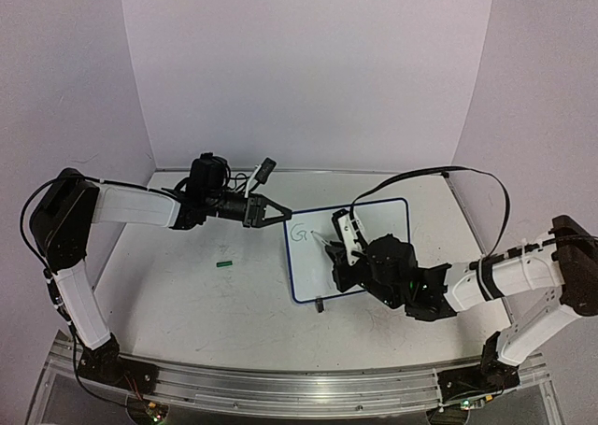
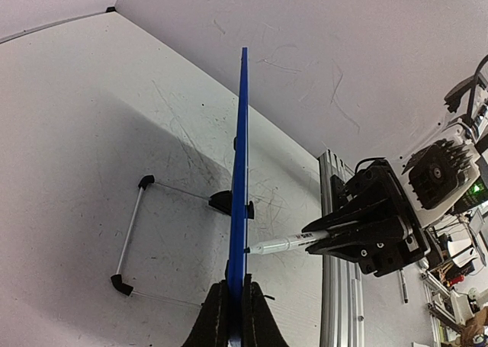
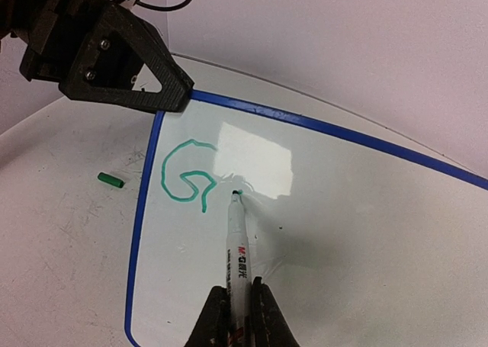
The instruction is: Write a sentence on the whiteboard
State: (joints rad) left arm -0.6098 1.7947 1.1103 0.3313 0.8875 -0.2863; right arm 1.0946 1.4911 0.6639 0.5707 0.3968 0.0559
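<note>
The whiteboard (image 1: pixel 374 221), white with a thin blue frame, lies at mid-table and appears edge-on in the left wrist view (image 2: pixel 241 171). My left gripper (image 1: pixel 280 212) (image 2: pixel 236 290) is shut on its left edge near the far corner. My right gripper (image 1: pixel 341 247) (image 3: pixel 239 293) is shut on a white marker (image 3: pixel 239 244) (image 2: pixel 286 244). The marker's green tip touches the board (image 3: pixel 343 210) just right of a green letter "G" (image 3: pixel 183 175), the only part of the sentence that shows. A small green dot sits at the tip.
A green marker cap (image 1: pixel 223 264) (image 3: pixel 110 180) lies on the scuffed tabletop left of the board. A black clip foot (image 1: pixel 320 304) sticks out at the board's near edge. A thin metal rod with black ends (image 2: pixel 130 240) is part of the wire stand behind the board. An aluminium rail (image 1: pixel 280 383) runs along the table's near edge.
</note>
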